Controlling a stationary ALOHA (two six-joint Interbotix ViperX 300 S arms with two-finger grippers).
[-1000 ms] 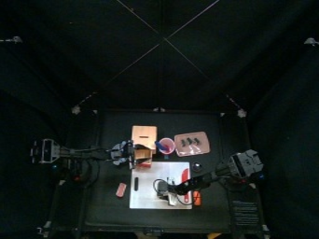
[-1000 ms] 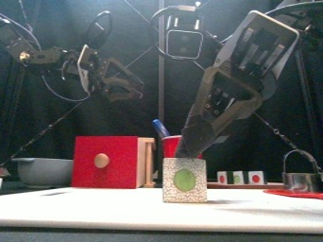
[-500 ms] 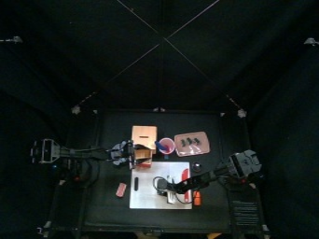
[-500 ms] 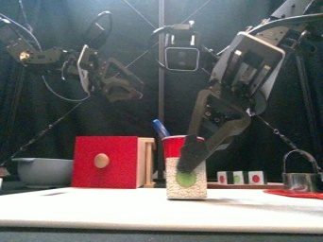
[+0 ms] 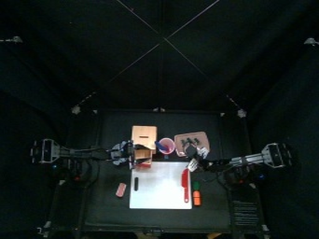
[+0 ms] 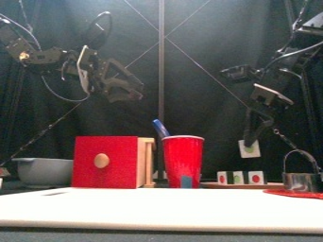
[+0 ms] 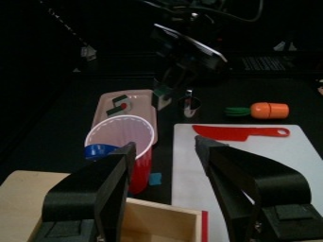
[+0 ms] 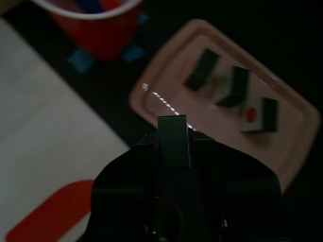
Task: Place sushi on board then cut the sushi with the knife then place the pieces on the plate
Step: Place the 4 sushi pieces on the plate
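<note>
Right wrist view: right gripper point(image 8: 173, 151) pinches one sushi piece point(image 8: 173, 128) at the pink tray's point(image 8: 177, 57) board-side edge.
Mid-tray hold three pieces point(image 8: 233, 85); lower yours onto the bare strip beside them and release low. The red cup point(image 5: 166, 145) crowds the tray's left edge, so keep right. Left gripper point(image 7: 171, 156) hangs wide and empty over the wooden box point(image 7: 76, 208).

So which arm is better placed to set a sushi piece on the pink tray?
Right. The right gripper holds a sushi piece above the pink tray, where three pieces already lie. The left gripper hangs open and empty over the wooden box.
</note>
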